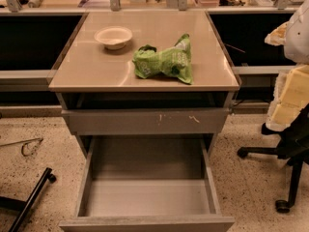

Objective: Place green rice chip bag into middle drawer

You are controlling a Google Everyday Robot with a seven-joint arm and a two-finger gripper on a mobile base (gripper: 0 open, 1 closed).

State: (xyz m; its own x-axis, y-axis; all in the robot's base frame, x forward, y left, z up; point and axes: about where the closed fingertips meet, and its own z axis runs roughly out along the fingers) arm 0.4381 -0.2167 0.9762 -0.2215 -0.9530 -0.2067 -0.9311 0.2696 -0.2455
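The green rice chip bag (166,61) lies crumpled on the beige countertop (91,69), right of centre and near the front edge. The middle drawer (147,195) is pulled wide out below, and its smooth grey floor is bare. The gripper is partly in view. A white rounded shape (299,33) at the right edge is part of it; it stays off to the right of the counter, apart from the bag.
A white bowl (114,36) stands on the counter, back left of the bag. The top drawer front (145,121), with pale scratch marks, sits slightly out above the open drawer. A black chair stands at the right. A black bar (31,197) lies on the floor at lower left.
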